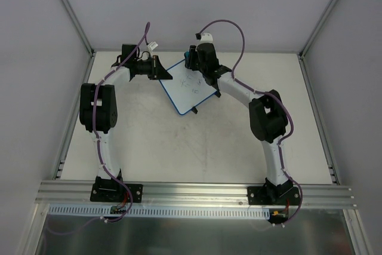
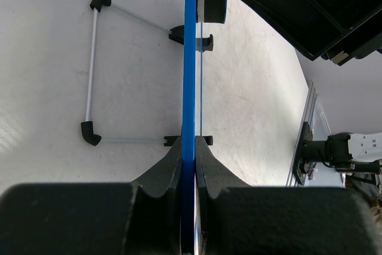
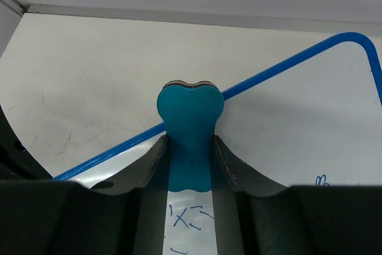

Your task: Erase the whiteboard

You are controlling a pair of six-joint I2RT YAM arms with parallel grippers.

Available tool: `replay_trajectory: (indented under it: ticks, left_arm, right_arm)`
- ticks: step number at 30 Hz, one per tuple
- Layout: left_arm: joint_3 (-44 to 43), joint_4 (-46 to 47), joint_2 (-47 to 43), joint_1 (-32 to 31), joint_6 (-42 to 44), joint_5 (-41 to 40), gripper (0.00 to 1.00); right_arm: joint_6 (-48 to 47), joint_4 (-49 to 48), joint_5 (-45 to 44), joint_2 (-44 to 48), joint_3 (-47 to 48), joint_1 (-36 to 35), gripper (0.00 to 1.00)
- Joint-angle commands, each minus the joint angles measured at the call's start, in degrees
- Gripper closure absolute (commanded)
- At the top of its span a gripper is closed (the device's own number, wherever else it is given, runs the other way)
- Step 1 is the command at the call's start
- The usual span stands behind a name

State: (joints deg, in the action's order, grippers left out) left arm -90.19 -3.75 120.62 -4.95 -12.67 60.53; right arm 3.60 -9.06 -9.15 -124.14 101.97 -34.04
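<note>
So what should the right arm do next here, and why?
Probably slide the eraser inward across the marks. The right pincer holds it at the whiteboard rim, writing shows nearer the wrist, and the left pincer clamps the board's left corner steady.

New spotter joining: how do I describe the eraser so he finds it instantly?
On the white table, find the blue-rimmed whiteboard near the far middle. At its far edge the right hand pinches the eraser: small, teal, with a lobed bone-like end, duller than the bright blue rim beside it.
</note>
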Motion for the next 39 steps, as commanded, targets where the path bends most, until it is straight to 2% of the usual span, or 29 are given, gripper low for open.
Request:
replay_trajectory:
  ticks: [1, 11, 21, 28, 34, 39]
  left_arm:
    - [2.3, -1.4, -1.1, -3.4, 6.5, -3.0, 1.0]
    - [3.5, -1.4, -2.1, -4.2, 9.1, -3.5, 1.0]
    - [3.6, -1.6, -2.6, -4.3, 9.5, -3.7, 1.0]
    - [3.8, -1.7, -2.7, -4.3, 9.7, -3.6, 1.0]
    - [3.7, -1.7, -2.8, -4.3, 9.8, -3.5, 1.0]
    - [3.7, -1.7, -2.8, -4.3, 9.7, -3.5, 1.0]
  right_arm:
    - [1.2, 5.2, -1.9, -1.6, 1.3, 0.4, 1.0]
    - [4.7, 14.2, -3.4, -0.9, 1.9, 1.5, 1.0]
    - [14.4, 15.5, 0.4, -1.0, -2.6, 8.1, 1.0]
    - [17.9, 19.3, -5.1, -0.9, -4.1, 8.6, 1.0]
    - [22.2, 19.5, -4.4, -0.8, -7.6, 10.0, 1.0]
    - [25.2, 19.5, -7.4, 1.2, -11.4, 10.3, 1.0]
